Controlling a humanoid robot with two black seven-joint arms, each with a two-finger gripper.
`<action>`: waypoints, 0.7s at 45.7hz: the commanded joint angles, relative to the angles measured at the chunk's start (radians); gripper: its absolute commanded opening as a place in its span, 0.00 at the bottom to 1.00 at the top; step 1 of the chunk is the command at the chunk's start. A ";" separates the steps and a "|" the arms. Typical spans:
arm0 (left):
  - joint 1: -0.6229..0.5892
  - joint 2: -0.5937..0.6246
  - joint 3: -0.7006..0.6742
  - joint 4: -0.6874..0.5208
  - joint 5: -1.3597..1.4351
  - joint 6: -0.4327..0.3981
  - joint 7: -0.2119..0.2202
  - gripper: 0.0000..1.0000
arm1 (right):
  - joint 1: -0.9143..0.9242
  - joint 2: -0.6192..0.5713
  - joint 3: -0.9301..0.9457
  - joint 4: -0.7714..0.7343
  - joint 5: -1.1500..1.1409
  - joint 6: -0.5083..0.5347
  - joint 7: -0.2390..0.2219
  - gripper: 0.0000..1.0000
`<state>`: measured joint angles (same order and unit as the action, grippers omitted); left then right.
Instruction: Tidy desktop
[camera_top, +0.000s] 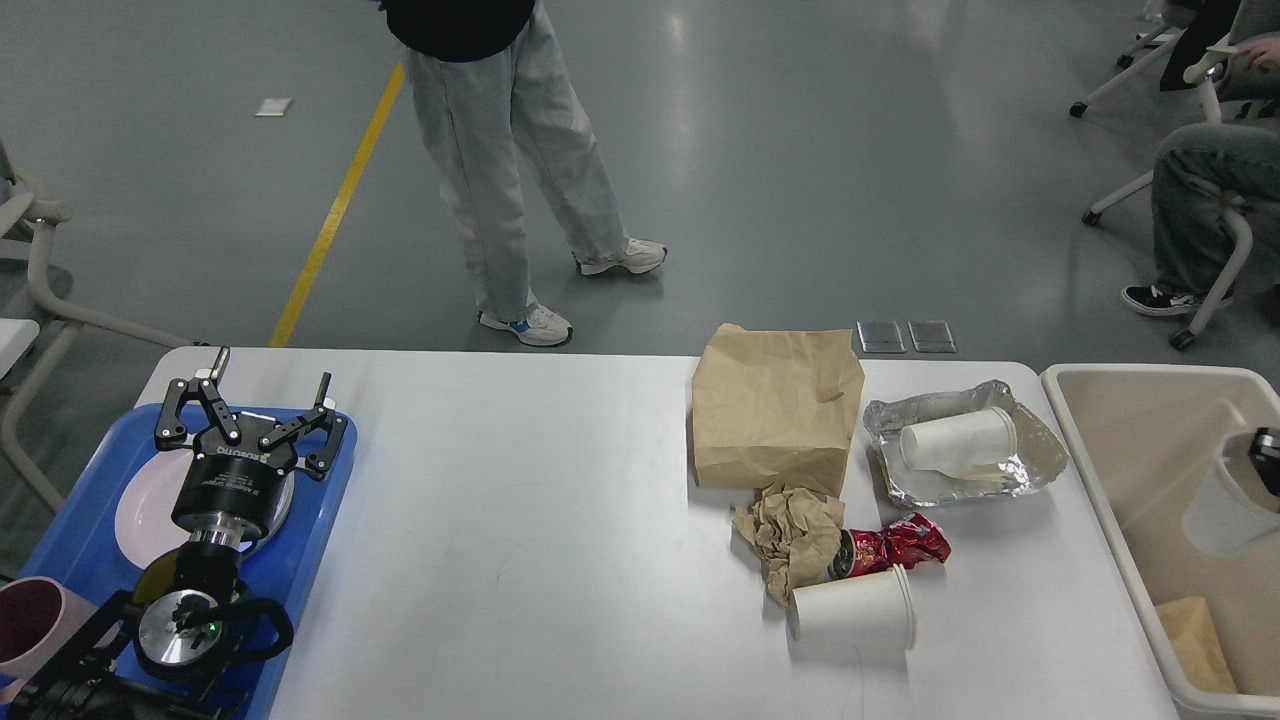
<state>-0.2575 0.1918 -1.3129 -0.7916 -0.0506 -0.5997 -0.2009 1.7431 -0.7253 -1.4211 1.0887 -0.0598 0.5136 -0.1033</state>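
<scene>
The white desktop (500, 480) fills the middle of the head view. On its right half lie a brown paper bag (775, 410), a crumpled brown paper (790, 535), a crushed red wrapper (895, 547), a white paper cup on its side (855, 610), and a foil tray (1035, 455) with another white cup (955, 440) lying in it. My left gripper (268, 385) is open and empty above the blue tray (320, 520) at the left. Only a dark tip of my right gripper (1268, 455) shows at the right edge, touching the rim of a white cup (1220, 510) over the cream bin (1085, 450).
The blue tray holds a pale plate (135, 510), and a pink mug (35, 620) stands at its near left. The bin holds a brown paper piece (1195, 640). A person (510, 150) stands beyond the table's far edge. A seated person (1200, 170) and chairs are at the far right.
</scene>
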 joint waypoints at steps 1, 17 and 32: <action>0.000 0.000 0.000 0.000 0.000 0.000 0.001 0.96 | -0.245 -0.060 0.155 -0.162 0.000 -0.082 0.001 0.00; 0.000 0.000 0.000 0.000 0.000 0.000 0.000 0.96 | -0.801 0.061 0.499 -0.510 0.000 -0.415 0.004 0.00; 0.000 0.000 0.000 0.000 0.000 0.000 0.000 0.96 | -1.179 0.290 0.559 -1.007 0.008 -0.435 -0.007 0.00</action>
<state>-0.2591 0.1918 -1.3132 -0.7916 -0.0506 -0.5997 -0.2009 0.6337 -0.4776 -0.8673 0.1669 -0.0533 0.0830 -0.1086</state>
